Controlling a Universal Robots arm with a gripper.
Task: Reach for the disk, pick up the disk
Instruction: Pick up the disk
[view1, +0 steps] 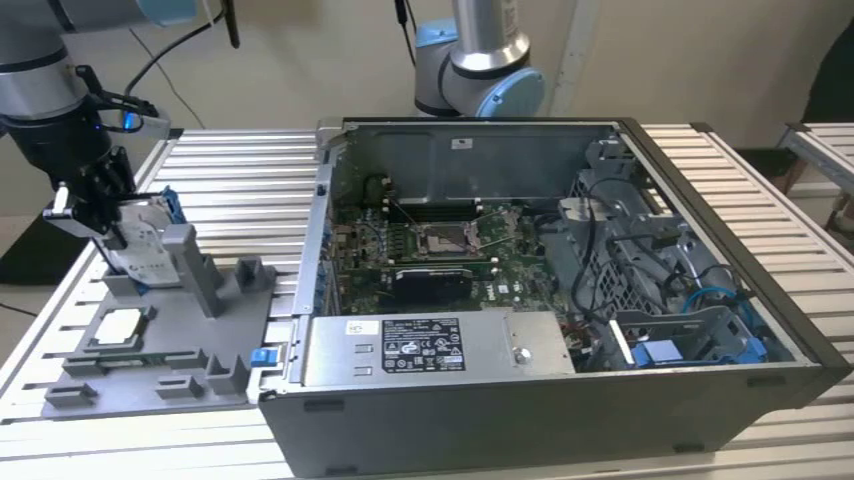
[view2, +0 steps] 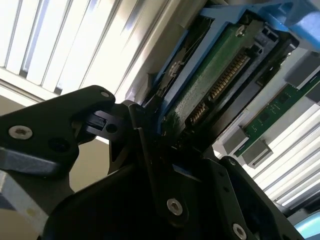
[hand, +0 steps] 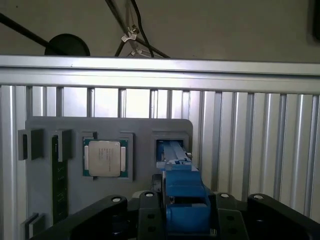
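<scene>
The disk (view1: 144, 245) stands on edge over a slot of the grey fixture (view1: 200, 330) at the exterior view's left, its white label facing out and its blue frame showing along the edge. My gripper (view1: 123, 225) comes down on it from above and is shut on it. In the second wrist view the disk's green board and blue frame (view2: 210, 75) sit pinched between the black fingers (view2: 145, 145). In the first wrist view the blue frame (hand: 180, 195) runs between the fingers down toward the fixture's slot (hand: 172, 145).
A silver square chip (view1: 120, 325) (hand: 104, 158) lies in the fixture beside the slot, and a memory stick (hand: 59, 185) lies further along. An open computer case (view1: 534, 300) stands to the exterior view's right. A second arm's base (view1: 474, 70) rises behind it.
</scene>
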